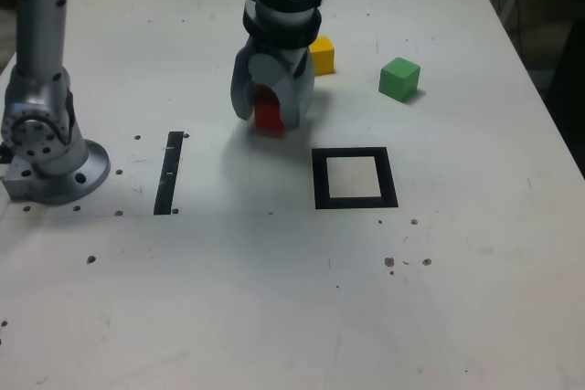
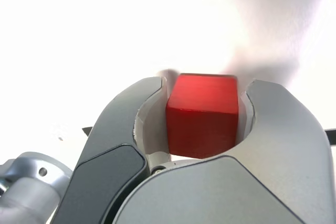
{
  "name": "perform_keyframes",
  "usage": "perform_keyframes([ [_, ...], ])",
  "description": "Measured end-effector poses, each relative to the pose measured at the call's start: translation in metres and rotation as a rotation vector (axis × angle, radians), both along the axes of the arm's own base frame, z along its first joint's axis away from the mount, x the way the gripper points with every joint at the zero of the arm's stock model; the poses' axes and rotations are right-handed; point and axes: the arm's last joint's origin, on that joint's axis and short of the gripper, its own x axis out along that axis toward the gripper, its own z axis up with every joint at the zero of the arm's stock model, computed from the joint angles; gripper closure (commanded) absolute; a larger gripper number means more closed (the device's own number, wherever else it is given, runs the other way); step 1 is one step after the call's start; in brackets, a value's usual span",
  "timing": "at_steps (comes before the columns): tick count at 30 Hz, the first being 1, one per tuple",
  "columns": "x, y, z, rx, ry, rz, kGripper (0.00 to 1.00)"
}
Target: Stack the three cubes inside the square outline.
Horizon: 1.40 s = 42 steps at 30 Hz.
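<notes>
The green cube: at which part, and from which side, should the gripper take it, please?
I would come down from above and close on two opposite upright faces of the green cube, turning the jaws to match, since it sits at an angle in the exterior view. Its flat sides suit this, and nothing stands close around it.

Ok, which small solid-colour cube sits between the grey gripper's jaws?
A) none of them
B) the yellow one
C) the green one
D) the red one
D: the wrist view shows the small red cube between the two grey jaws, while the small green cube lies on the white table away from the gripper.
</notes>
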Motion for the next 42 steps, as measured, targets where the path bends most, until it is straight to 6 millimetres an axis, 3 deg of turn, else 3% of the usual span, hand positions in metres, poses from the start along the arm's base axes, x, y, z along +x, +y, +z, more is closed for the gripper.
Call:
perform_keyframes([
  [5,-0.005,-0.023,0.02,0.029,-0.018,0.03,0.86],
  [11,0.002,-0.071,0.053,0.057,-0.043,0.063,0.86],
  [15,0.011,-0.095,0.054,0.059,-0.051,0.129,0.86],
  [19,0.02,-0.101,0.051,0.066,-0.065,0.222,0.85],
  [42,0.068,-0.118,0.016,0.026,-0.037,0.195,0.85],
])
